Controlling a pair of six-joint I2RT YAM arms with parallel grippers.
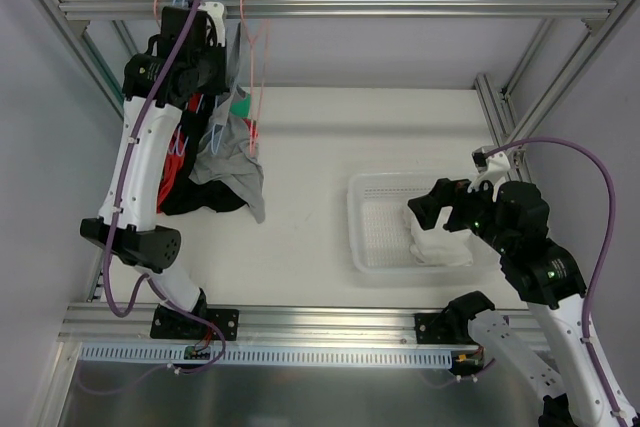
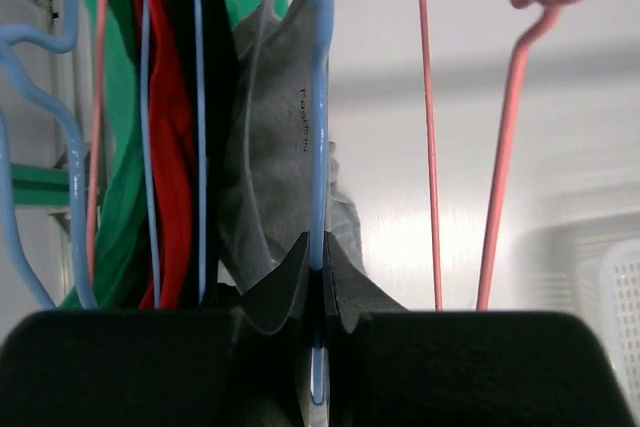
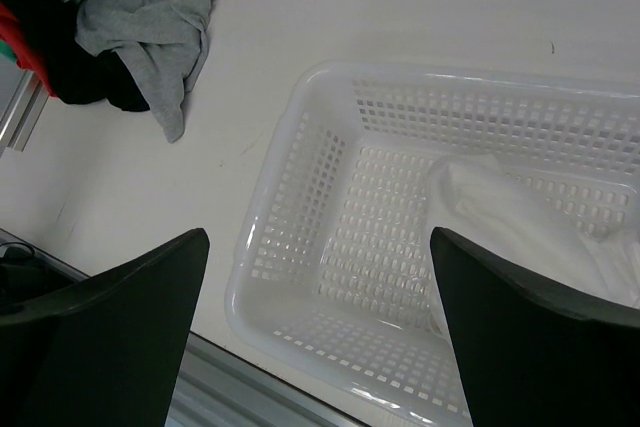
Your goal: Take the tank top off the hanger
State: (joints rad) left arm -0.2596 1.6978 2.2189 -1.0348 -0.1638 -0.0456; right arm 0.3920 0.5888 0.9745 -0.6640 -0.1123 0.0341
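Red [image 2: 170, 127], black [image 2: 212, 47] and green garments [image 2: 120, 197] crowd just left of the grey tank top [image 2: 275, 177], with pink hangers [image 2: 430, 147] just to its right. The tank top hangs on a blue hanger [image 2: 318, 147] under the rail [image 1: 330, 7], its lower part lying on the table [image 1: 330, 147]. The left arm stretches up to the far rail, and the left gripper [image 2: 316, 287] pinches the blue hanger's wire. The right gripper [image 3: 318, 247] hovers spread wide over a white basket [image 3: 290, 197] holding a white cloth [image 3: 500, 217].

tank top [image 2: 272, 187]: grey matt cloth | hanger [image 2: 318, 107]: smooth blue coating | basket [image 3: 288, 199]: glossy white plastic | frame [image 1: 350, 7]: brushed metal
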